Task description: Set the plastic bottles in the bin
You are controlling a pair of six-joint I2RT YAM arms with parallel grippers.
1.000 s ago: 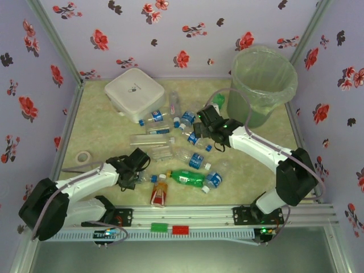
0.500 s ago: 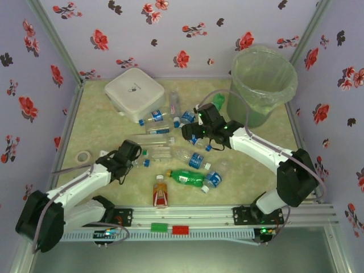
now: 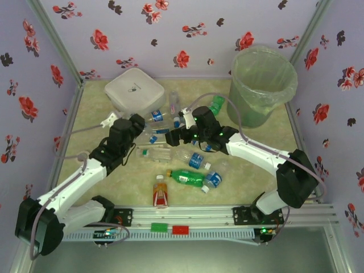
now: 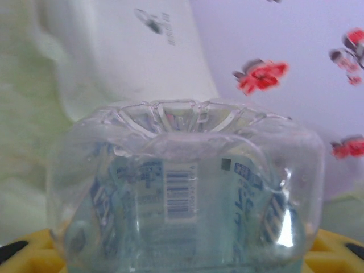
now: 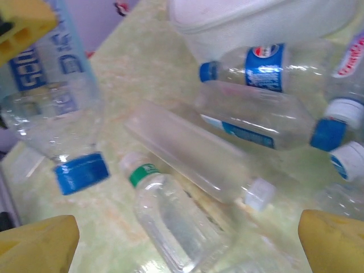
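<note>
Left gripper (image 3: 133, 126): closed on a clear blue-labelled bottle (image 4: 182, 193), cap down, beside the white box (image 3: 134, 91).
Right gripper (image 5: 187, 244): wide, empty, above loose bottles (image 3: 196, 160) mid-worktop (image 3: 250, 165).
Bin (image 3: 257, 111): far right corner.

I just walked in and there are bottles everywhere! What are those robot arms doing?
They are putting plastic bottles into the bin. The left pincer grips a clear blue-labelled bottle, held cap-down. The right pincer hangs open over the bottles lying in the middle. The bin stands in the far right corner.
</note>
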